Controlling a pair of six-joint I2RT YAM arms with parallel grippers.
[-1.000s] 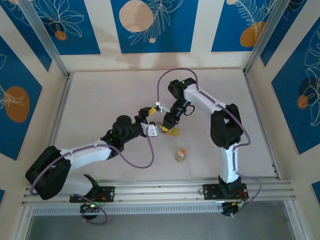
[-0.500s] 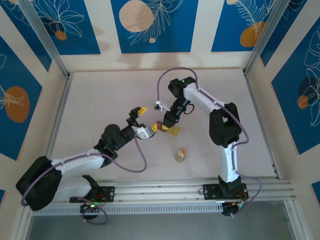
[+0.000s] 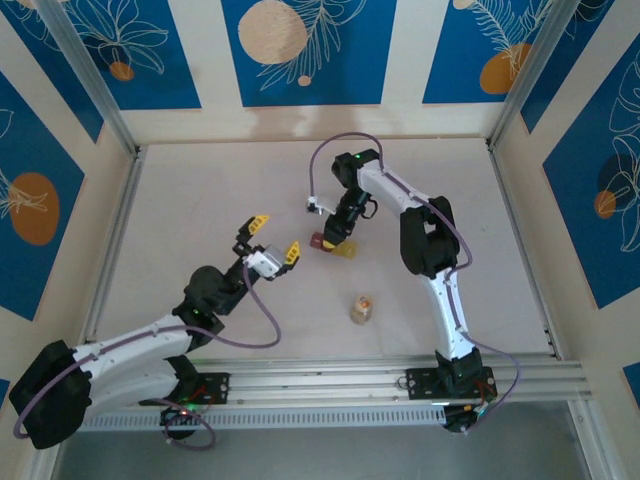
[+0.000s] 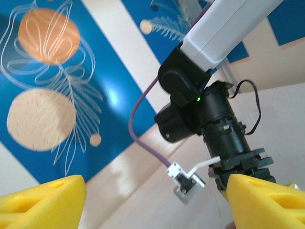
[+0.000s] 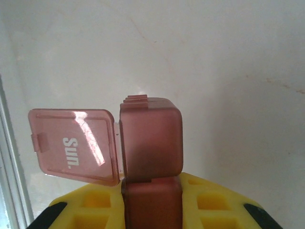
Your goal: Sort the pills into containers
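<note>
You have drawn the left gripper back from the containers. A second ago it sat just beside them; it now stands well apart, toward the near left. Your right gripper has shifted the containers slightly left and farther from the bases, and its elbow has swung inward.

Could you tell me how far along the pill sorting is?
Done: the lid of the dark red cell is flipped open. In hand: the right gripper clamps the containers. Left: the vial stands on the table, the left gripper is open and empty, so sorting looks unstarted.
</note>
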